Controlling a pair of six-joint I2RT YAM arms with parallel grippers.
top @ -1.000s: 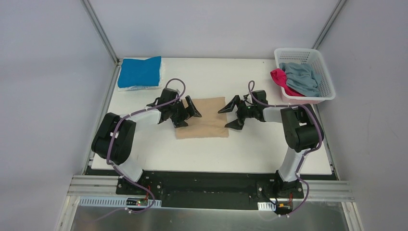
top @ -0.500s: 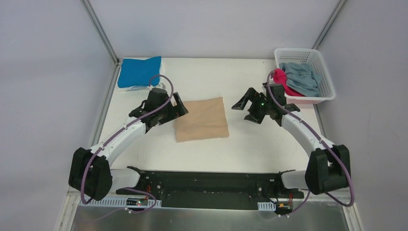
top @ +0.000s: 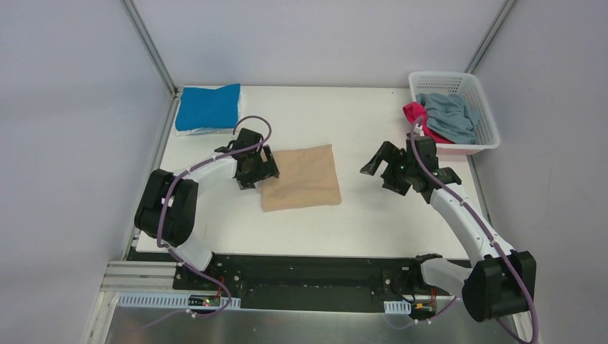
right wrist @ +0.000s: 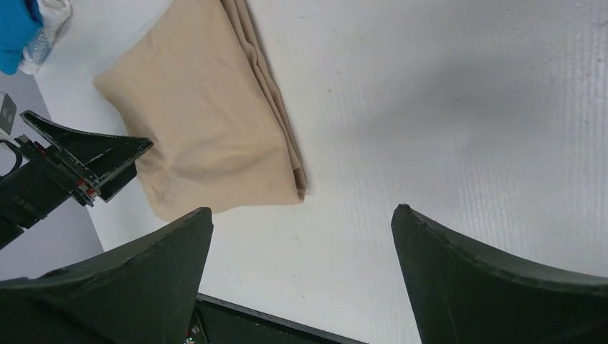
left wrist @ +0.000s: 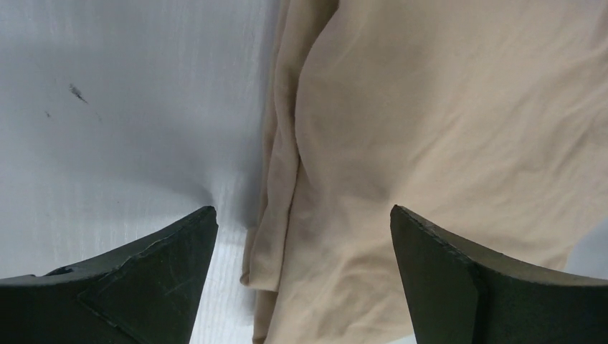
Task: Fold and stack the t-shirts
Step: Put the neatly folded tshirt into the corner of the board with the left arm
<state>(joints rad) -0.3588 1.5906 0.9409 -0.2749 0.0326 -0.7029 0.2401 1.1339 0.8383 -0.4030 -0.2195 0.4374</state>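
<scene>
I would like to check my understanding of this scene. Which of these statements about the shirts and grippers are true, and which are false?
1. The tan t-shirt lies folded on the table. True.
2. The right gripper holds the tan t-shirt. False: it is open over bare table, apart from the shirt.
3. The blue t-shirt lies in the basket. False: it lies folded at the far left corner; the basket holds the grey-blue t-shirt and the pink t-shirt.
4. The left gripper is open at the tan t-shirt's left edge. True.
</scene>
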